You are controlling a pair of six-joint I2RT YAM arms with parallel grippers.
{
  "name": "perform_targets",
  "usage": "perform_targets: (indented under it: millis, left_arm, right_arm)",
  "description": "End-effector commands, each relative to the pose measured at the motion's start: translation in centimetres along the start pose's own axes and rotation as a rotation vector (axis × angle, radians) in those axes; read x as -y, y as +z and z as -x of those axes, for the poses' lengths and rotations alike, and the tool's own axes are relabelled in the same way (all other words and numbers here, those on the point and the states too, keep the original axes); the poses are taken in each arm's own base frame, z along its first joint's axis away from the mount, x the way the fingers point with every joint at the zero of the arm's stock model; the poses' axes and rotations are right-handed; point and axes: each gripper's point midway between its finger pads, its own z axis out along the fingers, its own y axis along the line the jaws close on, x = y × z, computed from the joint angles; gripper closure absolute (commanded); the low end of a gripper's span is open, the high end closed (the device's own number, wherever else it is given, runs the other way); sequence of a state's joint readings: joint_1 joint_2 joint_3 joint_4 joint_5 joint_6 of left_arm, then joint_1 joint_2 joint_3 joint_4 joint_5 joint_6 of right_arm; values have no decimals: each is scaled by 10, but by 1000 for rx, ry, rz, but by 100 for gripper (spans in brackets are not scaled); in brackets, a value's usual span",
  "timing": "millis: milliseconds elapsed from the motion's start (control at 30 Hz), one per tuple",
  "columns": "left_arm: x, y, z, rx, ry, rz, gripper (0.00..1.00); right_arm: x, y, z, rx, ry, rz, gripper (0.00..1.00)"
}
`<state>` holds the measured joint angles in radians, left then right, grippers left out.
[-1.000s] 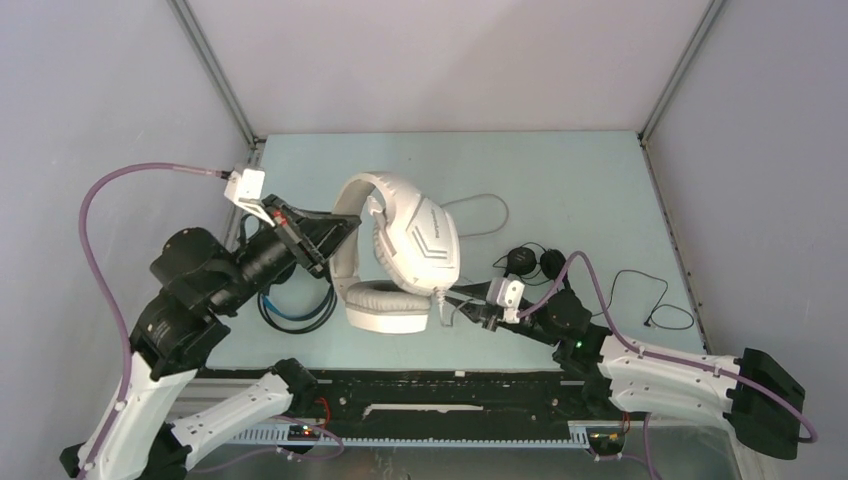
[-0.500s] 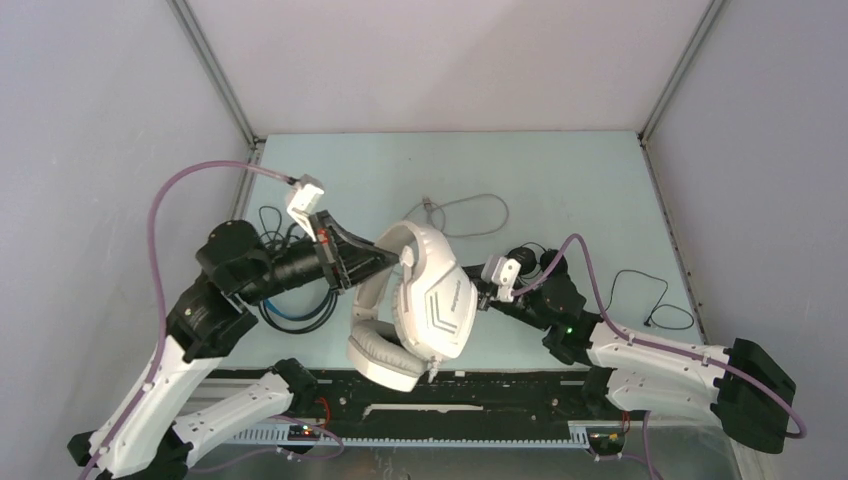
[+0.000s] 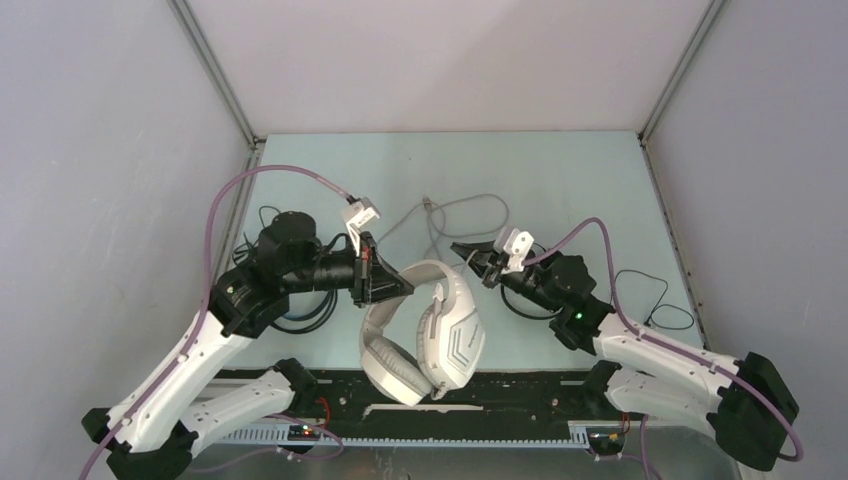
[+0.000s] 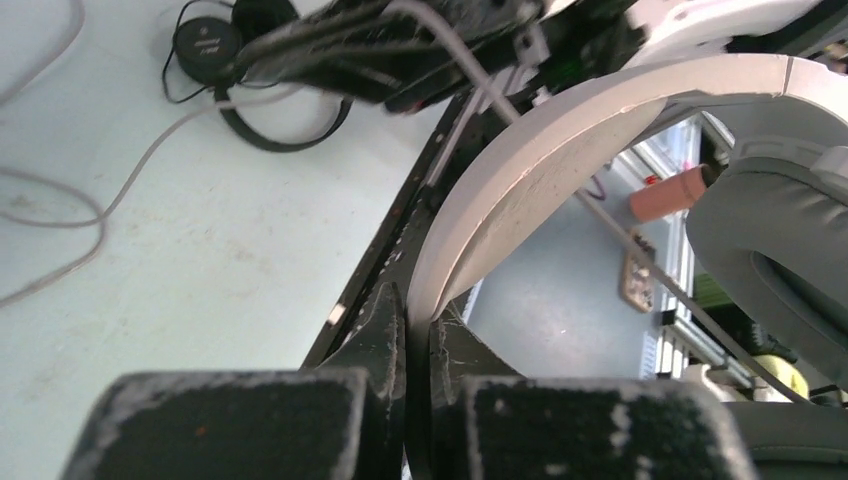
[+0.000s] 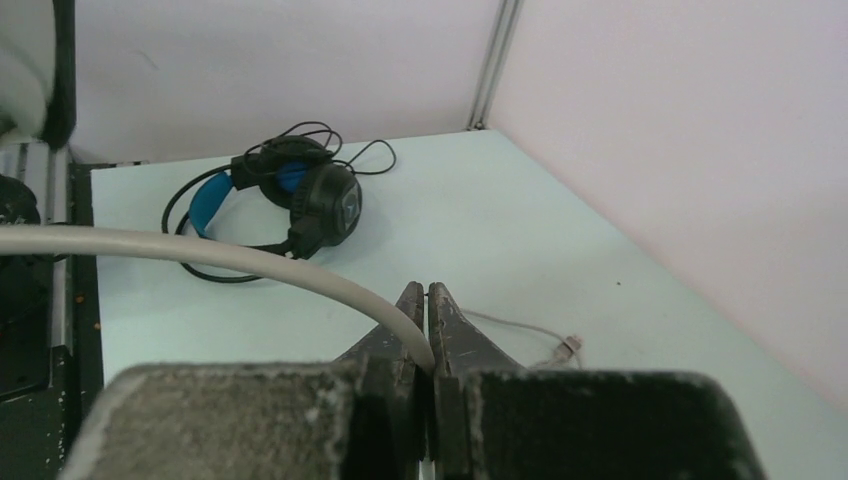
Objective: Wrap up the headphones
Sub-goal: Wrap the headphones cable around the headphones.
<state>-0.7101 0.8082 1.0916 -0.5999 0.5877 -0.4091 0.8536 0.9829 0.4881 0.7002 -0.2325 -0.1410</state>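
Left pincer (image 4: 418, 312) is clamped tight on the headband of the white-grey headphones (image 3: 440, 330), fingers pinching the band edge-on near one end (the wrist view shows no gap, with the band arching up and away to the right). The set is lifted off the tabletop (image 3: 560, 170) and hangs with the band up and both earcups down, over the near edge between the two arms. The padded cup faces lower left and the patterned shell faces right. Right pincer (image 5: 428, 325) is closed on the grey cable (image 5: 230, 255), which comes in from the left, goes between the fingertips and comes out the far side. From the top view that pincer (image 3: 463, 250) sits just right of the headset, above the tabletop, pointing toward the back left. Beyond it the rest of the cable lies in a loose loop on the tabletop toward the back centre, ending in the plug (image 5: 568, 348), which lies flat. The black-and-blue headphones (image 5: 320, 200) lie on the tabletop at the left side, mostly hidden under the left arm from above, with their cord bunched on top. The slim black headphones (image 4: 205, 40) lie on the right half, partly under the right arm, and their thin black cord (image 3: 655, 295) trails toward the right edge.
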Motion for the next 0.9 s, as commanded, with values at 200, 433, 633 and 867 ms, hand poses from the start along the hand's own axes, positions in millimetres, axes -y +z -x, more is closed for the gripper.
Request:
perform_targets:
  millis: [200, 433, 633, 867]
  left_arm:
    - [-60, 0, -27, -109, 142, 252, 100]
    - [-103, -3, -32, -172, 318, 495, 100]
    - [-142, -14, -31, -227, 443, 717, 100]
    - [-165, -24, -17, -188, 490, 891, 100]
  right_arm:
    - [16, -24, 20, -118, 78, -30, 100]
    - [0, -29, 9, -303, 237, 21, 100]
    - [-12, -30, 6, -462, 425, 32, 100]
    - [-32, -27, 27, -499, 593, 111, 100]
